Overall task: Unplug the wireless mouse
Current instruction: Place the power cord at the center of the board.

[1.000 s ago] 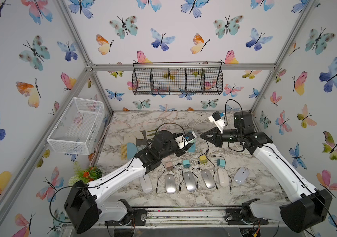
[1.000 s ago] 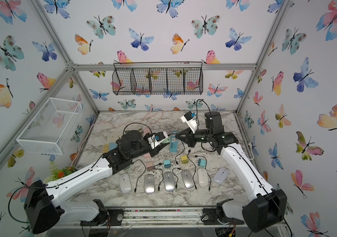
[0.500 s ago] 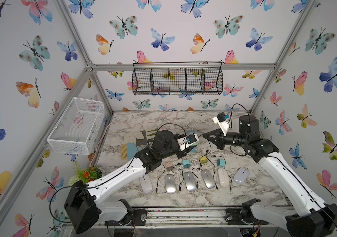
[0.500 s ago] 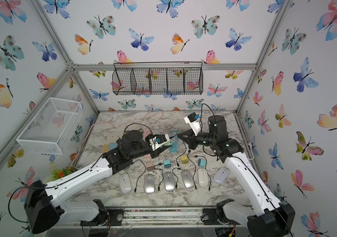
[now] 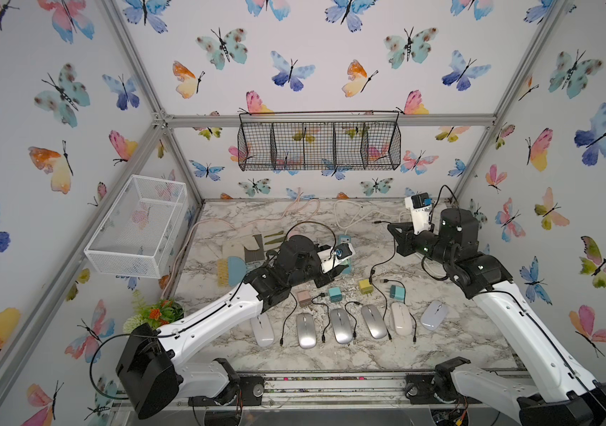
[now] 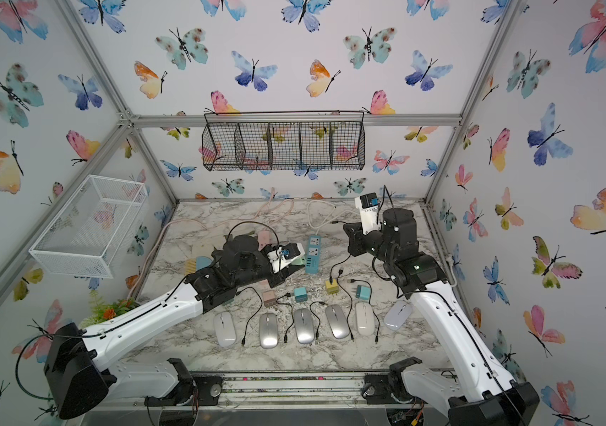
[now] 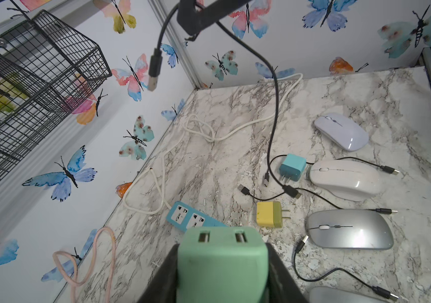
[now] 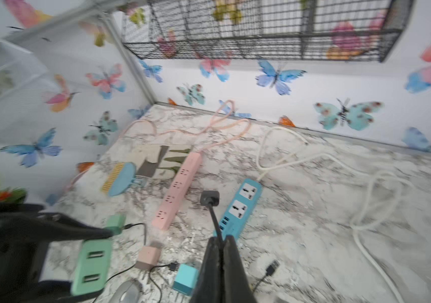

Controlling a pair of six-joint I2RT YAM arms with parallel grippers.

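Currently the black USB cable (image 7: 272, 105) hangs from the right tool (image 8: 221, 240), whose jaws are pinched tight on it a short way behind the plug (image 7: 154, 70). The plug has a black housing and a bare metal tip. It is seated in nothing and is held up off the tabletop (image 5: 331, 354).

The green charger block (image 7: 222, 262) has two USB ports facing out, with nothing in either. It is clamped between the fingers of the left tool (image 7: 222, 278), high over the tabletop. Plug and block are well apart, with the right tool raised toward the back right.

Cable slack drops to the tabletop near the yellow charger (image 7: 269, 217) and the teal charger (image 7: 291, 168). I cannot tell which mouse it runs to. A row of mice (image 5: 341, 325) lies along the front edge. The blue power strip (image 8: 238, 207) and the pink power strip (image 8: 177, 194) lie side by side behind the chargers.
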